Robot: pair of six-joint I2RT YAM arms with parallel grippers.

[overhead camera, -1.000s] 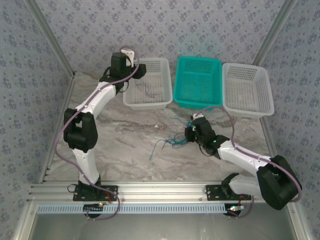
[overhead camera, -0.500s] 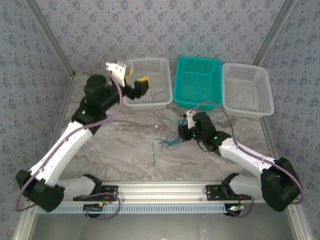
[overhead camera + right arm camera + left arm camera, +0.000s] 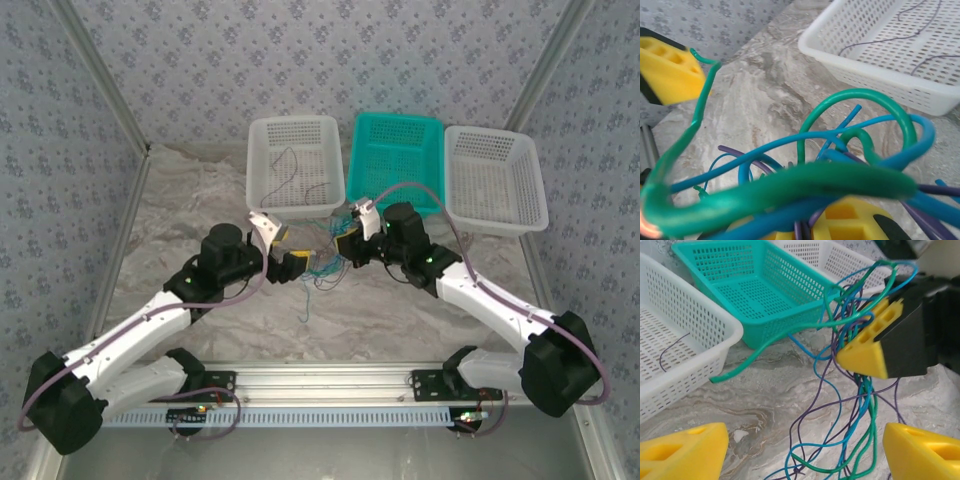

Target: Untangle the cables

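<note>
The right gripper (image 3: 346, 248) is clamped narrow on the cables (image 3: 320, 274). In its wrist view the yellow fingers (image 3: 847, 220) sit beneath a thick bundle of green, blue and purple cables (image 3: 830, 185) that crosses right over them. From the left wrist, the right gripper (image 3: 875, 347) hangs above the table (image 3: 740, 400) with the cables (image 3: 855, 405) passing through its tip, looping above it and trailing down to the marble surface.

The left gripper (image 3: 290, 266) is spread wide and holds nothing. Its two yellow fingers (image 3: 685, 450) stand far apart, and the lower loops of the tangle hang between them without clear contact. From above, it sits just left of the tangle and the right gripper just right of it, so the cables lie between the two. One green strand (image 3: 765, 347) sticks out sideways towards the left basket (image 3: 715, 325), and a thin strand (image 3: 305, 312) trails towards the near edge of the table (image 3: 400, 310).

Behind the grippers stand the left basket (image 3: 262, 200), the teal basket (image 3: 398, 120) and the right basket (image 3: 495, 135) in a row. A few purple strands (image 3: 290, 170) lie loose in the left basket, apart from the tangle.
</note>
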